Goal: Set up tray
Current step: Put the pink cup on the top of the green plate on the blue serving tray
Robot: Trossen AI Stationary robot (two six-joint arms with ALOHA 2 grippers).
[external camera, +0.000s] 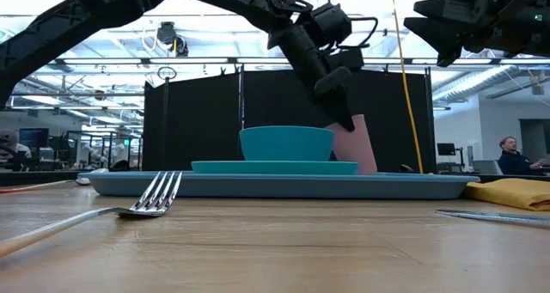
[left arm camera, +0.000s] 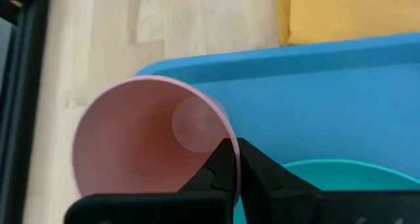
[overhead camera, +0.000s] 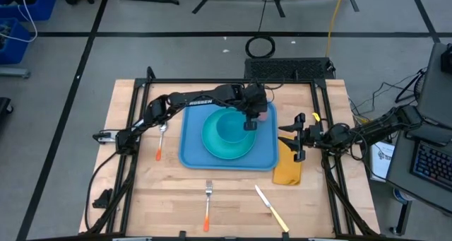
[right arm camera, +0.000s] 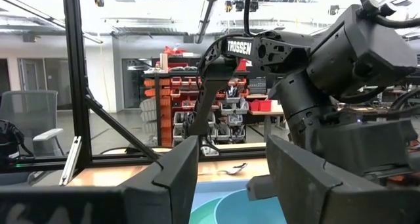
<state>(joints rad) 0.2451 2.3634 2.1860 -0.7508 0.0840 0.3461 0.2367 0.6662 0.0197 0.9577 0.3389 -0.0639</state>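
Note:
The light-blue tray (overhead camera: 194, 150) lies mid-table and carries a round teal plate (overhead camera: 244, 148) with a teal bowl (overhead camera: 227, 126) on it. My left gripper (overhead camera: 252, 119) reaches over the tray's far right corner and is shut on a pink cup (overhead camera: 264, 114), which also shows in the left wrist view (left arm camera: 131, 145) and in the low view (external camera: 357, 147). My right gripper (overhead camera: 293, 137) is open and empty, in the air to the right of the tray, over a yellow napkin (overhead camera: 288, 169). My left gripper pinches the pink cup's rim (left arm camera: 231, 163) on the side nearest the bowl, one finger inside the cup and one outside. The fingers come slanting down from above. The cup leans a little with its mouth up; the plate hides only part of its lower end in the low view.
A fork (overhead camera: 207, 202) and a knife (overhead camera: 270, 209) lie on the wood near the table's front edge. A spoon (overhead camera: 162, 136) lies left of the tray. The yellow napkin lies against the tray's right rim. A black frame rail (overhead camera: 321, 121) runs along each side.

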